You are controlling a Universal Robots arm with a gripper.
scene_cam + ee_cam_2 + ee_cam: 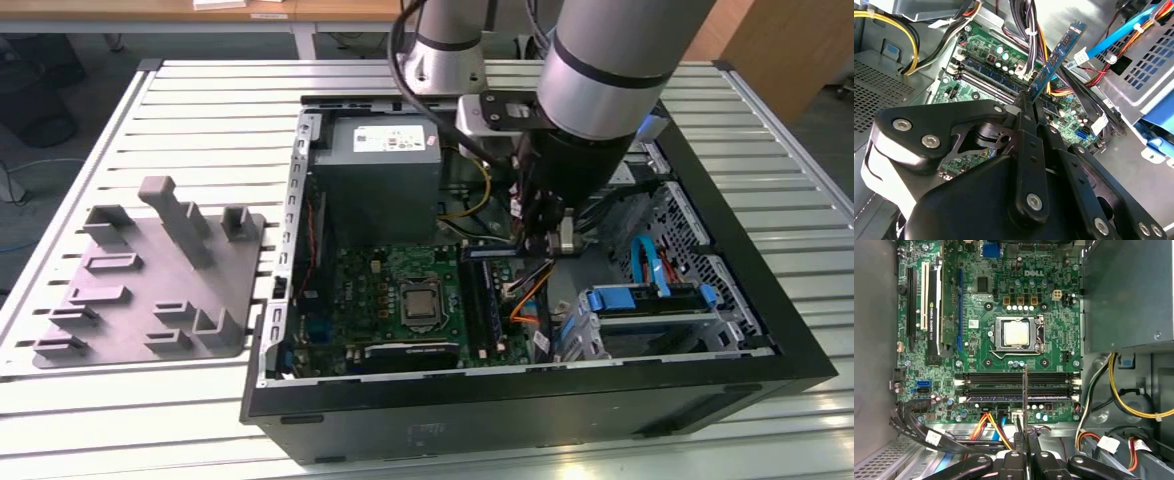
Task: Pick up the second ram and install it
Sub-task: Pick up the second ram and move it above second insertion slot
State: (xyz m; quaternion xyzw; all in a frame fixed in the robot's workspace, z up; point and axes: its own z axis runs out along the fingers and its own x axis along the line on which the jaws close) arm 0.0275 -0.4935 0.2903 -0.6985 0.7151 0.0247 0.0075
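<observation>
- Black gripper (1026,99), its fingers clamped on one end of the ram (1058,52). The blue-green stick juts out from the fingertips at a tilt, and its far end hangs free near a bundle of cables (1026,30).
- In the first wrist view the ram (1025,390) appears edge-on, as a thin line running from the gripper (1026,437) across the slots (1016,376). It is seated in none of them.
- Among these long black slots, the one nearest the gripper looks to hold an installed stick (1019,398).
- Past the slots, the green motherboard (979,310) carries a square silver processor (1016,333) in its socket.
- Beside the board sits a grey power supply (1129,295), with yellow wires (1116,390) curving below it.
- In the exterior view the arm (601,70) reaches down into the open black case (534,410), which lies on a white slatted table (200,100).
- A grey fixture (147,270) rests on the table, just beside the case on the exterior view's left.
</observation>
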